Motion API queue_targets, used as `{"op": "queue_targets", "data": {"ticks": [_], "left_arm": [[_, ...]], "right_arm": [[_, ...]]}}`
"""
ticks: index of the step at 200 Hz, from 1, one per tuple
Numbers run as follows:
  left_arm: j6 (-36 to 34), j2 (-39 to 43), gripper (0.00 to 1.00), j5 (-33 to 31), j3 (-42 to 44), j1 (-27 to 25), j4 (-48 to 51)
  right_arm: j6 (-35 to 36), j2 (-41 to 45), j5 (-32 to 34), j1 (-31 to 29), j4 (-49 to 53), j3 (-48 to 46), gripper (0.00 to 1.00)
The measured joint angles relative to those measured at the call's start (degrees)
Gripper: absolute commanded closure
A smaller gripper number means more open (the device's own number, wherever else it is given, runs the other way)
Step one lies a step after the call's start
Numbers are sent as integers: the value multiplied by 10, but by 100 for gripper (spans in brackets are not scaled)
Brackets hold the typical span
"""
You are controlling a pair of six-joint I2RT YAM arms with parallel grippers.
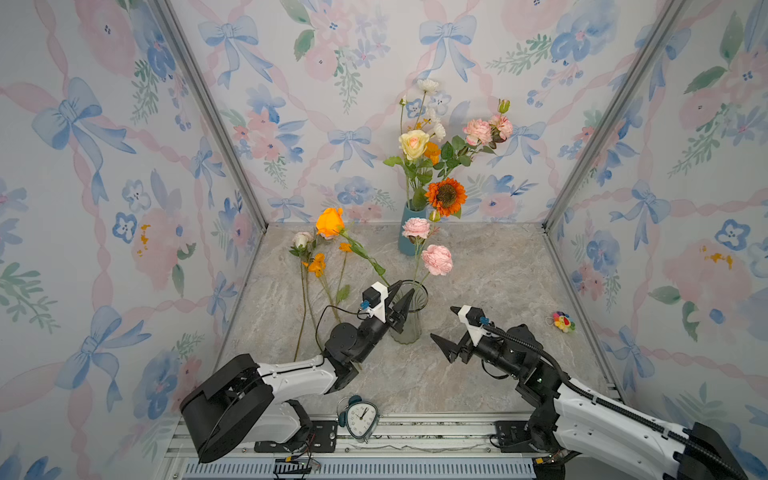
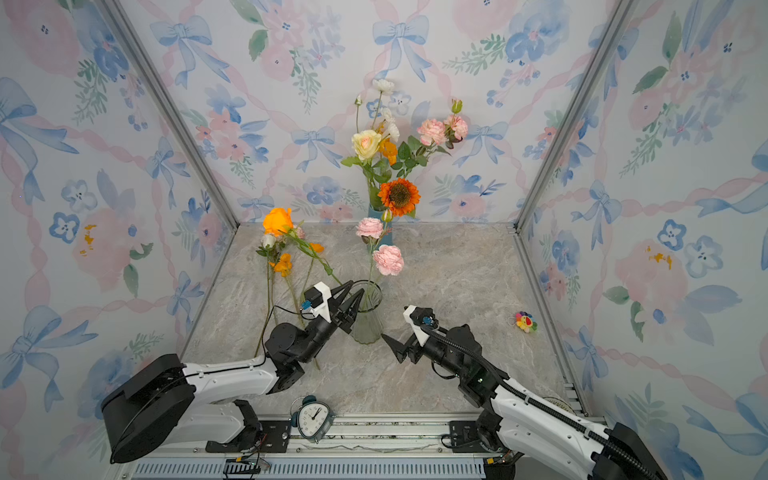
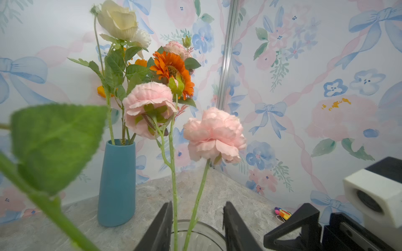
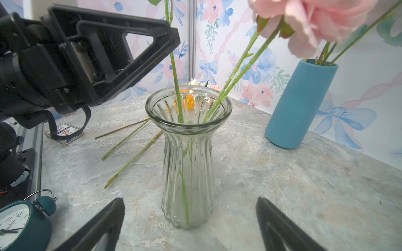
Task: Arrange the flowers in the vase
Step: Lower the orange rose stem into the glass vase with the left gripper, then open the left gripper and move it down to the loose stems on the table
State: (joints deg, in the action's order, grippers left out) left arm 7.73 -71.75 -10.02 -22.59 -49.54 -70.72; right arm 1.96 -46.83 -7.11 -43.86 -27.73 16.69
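A clear ribbed glass vase (image 1: 409,320) (image 4: 188,156) stands mid-table. It holds two pink flowers (image 1: 437,259) (image 3: 215,134) and an orange rose (image 1: 329,221) whose stem slants out to the left. My left gripper (image 1: 407,286) (image 3: 198,204) is at the vase's rim, jaws apart, with the pink stems showing loose between them. My right gripper (image 1: 444,328) (image 4: 190,202) is wide open and empty, just right of the vase, facing it. A cream rose (image 1: 302,239) and small orange blooms (image 1: 318,264) lie on the table at the left.
A blue vase (image 1: 409,239) (image 3: 116,184) at the back wall holds a sunflower (image 1: 445,196), a cream rose and pink blooms. An alarm clock (image 1: 360,417) sits at the front edge and a small plush toy (image 1: 563,322) at the right. Walls close in on three sides.
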Motion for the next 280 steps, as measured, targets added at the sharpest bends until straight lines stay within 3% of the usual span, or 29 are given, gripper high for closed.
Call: {"op": "queue_targets", "data": {"ticks": [32, 51, 87, 102, 121, 142, 160, 190, 212, 280], "left_arm": [[3, 102, 53, -25, -19, 0, 145], [8, 167, 46, -43, -47, 0, 260], [56, 253, 43, -126, -125, 7, 495], [99, 276, 46, -162, -131, 31, 574], [168, 280, 48, -154, -122, 116, 657], [241, 233, 48, -95, -102, 231, 714], [279, 162, 50, -58, -92, 278, 747], [296, 43, 61, -23, -100, 288, 770], [295, -29, 63, -14, -118, 294, 777], [301, -146, 68, -16, -151, 301, 765]], "right_arm": [[0, 9, -4, 0, 0, 0, 3], [0, 17, -8, 0, 0, 0, 3], [5, 27, -21, -12, 4, 0, 3], [14, 27, -21, -36, 8, 2, 3], [28, 24, -17, -71, 9, 2, 3], [43, 6, -10, -103, 9, 7, 3], [53, -28, -10, -118, 4, 13, 3], [57, -95, -11, -122, -4, 21, 3], [58, -112, -14, -129, -10, 22, 3], [75, -113, -11, -140, -19, 31, 3]]}}
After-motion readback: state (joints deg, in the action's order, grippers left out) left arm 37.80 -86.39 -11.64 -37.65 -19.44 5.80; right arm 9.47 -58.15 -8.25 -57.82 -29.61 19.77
